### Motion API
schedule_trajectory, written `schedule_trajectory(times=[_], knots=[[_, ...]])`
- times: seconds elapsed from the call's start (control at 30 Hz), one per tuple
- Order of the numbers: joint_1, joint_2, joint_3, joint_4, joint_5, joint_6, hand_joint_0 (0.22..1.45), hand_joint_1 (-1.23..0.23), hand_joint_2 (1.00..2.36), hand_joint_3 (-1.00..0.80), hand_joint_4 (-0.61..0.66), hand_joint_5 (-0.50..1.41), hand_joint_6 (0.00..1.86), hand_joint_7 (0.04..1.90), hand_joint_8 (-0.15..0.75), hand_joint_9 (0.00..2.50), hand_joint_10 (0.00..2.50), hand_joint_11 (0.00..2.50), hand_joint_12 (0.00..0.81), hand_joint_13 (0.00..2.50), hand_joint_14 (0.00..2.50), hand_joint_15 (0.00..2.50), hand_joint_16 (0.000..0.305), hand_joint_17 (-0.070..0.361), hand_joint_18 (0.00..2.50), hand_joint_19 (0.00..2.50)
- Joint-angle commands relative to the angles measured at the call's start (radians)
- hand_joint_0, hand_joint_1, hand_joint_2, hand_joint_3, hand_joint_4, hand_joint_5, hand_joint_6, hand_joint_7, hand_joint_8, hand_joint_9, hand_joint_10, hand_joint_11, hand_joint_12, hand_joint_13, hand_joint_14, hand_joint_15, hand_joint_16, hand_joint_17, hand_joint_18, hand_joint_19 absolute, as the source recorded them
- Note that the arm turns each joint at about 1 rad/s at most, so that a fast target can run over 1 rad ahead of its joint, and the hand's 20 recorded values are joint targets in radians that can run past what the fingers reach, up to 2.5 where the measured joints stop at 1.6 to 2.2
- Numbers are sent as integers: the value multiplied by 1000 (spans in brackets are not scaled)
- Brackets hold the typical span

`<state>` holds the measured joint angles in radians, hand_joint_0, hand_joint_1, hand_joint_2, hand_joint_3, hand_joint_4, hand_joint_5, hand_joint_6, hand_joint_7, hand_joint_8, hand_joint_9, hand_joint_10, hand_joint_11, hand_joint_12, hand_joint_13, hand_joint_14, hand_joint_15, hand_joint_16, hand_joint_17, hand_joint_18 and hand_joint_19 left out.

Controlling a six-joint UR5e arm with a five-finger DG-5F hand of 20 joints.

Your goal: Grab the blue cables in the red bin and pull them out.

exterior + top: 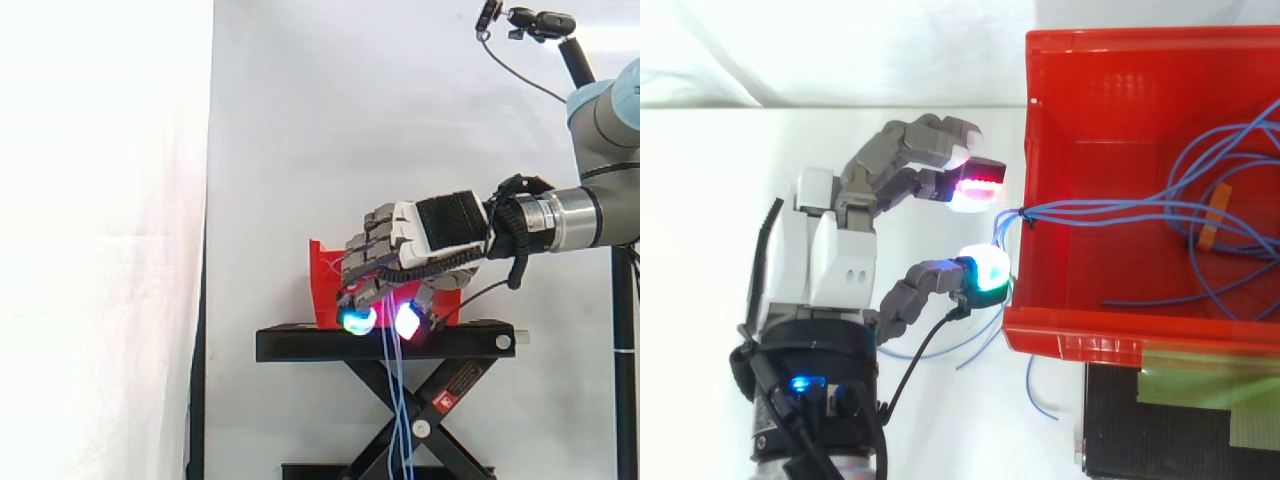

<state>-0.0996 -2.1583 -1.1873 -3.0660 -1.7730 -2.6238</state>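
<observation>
Nearest in the side view is the hand (440, 228), which sits in front of the red bin (322, 285) and covers most of the bin's front face. Its fingers are curled downward. Two glowing fingertips (358, 320) hang low against the bin's lower edge, one cyan-green and one white.

From above, the hand (830, 250) lies just outside the bin's left wall (1028, 150). The finger pads and the thumb pad (985, 268) are held apart from each other right at that wall. The blue cables (1110, 210) cross over the wall between those pads, but the hand is open and not pinching them.

From there, thin blue strands drop straight down (392, 400), past the bin's base and in front of the scissor legs under it. A few loose ends curl outside the bin's near corner. The rest of the cables fan out across the bin's floor in loops toward its far right side. There they pass over a small orange piece (1212, 215) lying inside the bin.

The bin stands on a black stand (300, 345), whose top plate runs out beyond the bin on both sides. The arm (600, 210) reaches in toward the bin from the right. Behind the bin is a plain white wall (300, 120).
</observation>
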Motion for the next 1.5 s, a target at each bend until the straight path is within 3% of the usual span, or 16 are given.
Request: schedule_trajectory(times=[0.0,0.13,0.23,0.43,0.63,0.8,1.3,1.47], knots=[[0,0,0,3,0,0,770,-1131,1000,-1000,34,793,3,775,190,680,29,971,317,660,28,813,45,100,583,1042],[0,0,0,3,0,0,772,-1146,1000,-1000,24,789,1,811,190,675,29,977,317,661,27,810,45,100,585,1043],[0,0,0,3,0,0,779,-1154,1000,-1000,38,763,168,736,191,673,30,975,315,662,27,810,45,100,586,1043],[0,0,0,15,0,0,789,-1157,1000,-1000,10,829,282,704,185,704,30,983,310,670,28,801,44,99,597,1038],[0,0,0,18,0,0,781,-1150,1000,-1000,20,859,233,732,183,710,30,956,308,670,27,806,44,99,598,1036],[0,0,0,33,-2,0,772,-1147,1000,-1000,25,889,1,803,184,706,32,966,311,668,28,805,44,99,594,1046],[0,0,0,32,-3,0,761,-1130,1000,-1000,69,829,10,688,180,672,30,937,316,643,28,797,45,101,560,1048],[-2,0,0,-13,-13,0,761,-1130,1000,-1000,71,823,11,680,183,672,30,934,315,640,28,796,45,101,560,1040]])
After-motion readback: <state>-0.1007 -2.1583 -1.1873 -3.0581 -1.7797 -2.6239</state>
